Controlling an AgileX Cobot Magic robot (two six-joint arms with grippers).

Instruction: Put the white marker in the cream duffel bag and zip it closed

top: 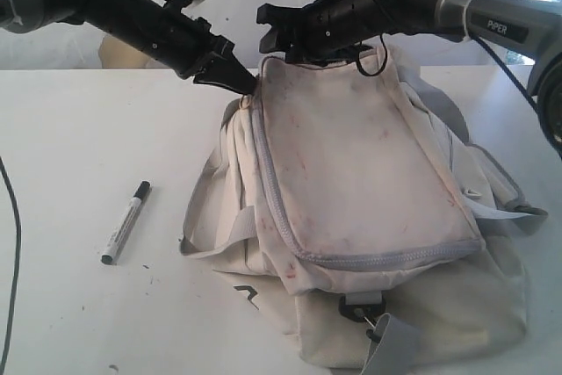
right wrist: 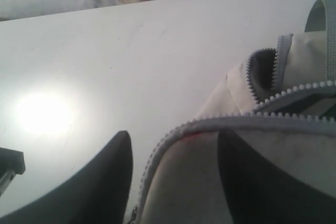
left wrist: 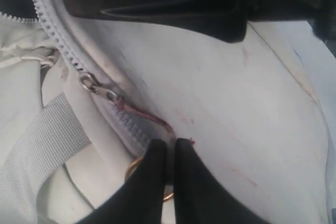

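Note:
The white marker (top: 127,221) with its black cap lies on the table, left of the cream duffel bag (top: 351,173). My left gripper (top: 250,87) sits at the bag's far left corner. In the left wrist view it (left wrist: 170,142) is shut on the red cord (left wrist: 147,115) that runs from the zipper slider (left wrist: 92,83), with a gold ring (left wrist: 134,169) just behind the fingers. My right gripper (top: 274,41) hovers at the flap's far edge. It (right wrist: 176,140) is open, its fingers straddling the flap's zipper edge (right wrist: 157,153) with a gap beside one finger.
The white table (top: 88,129) stretches out on the left around the marker. Grey webbing straps (top: 391,340) and a black clip (top: 360,309) hang at the bag's near end. A second zipper line (right wrist: 294,90) curves past the flap in the right wrist view.

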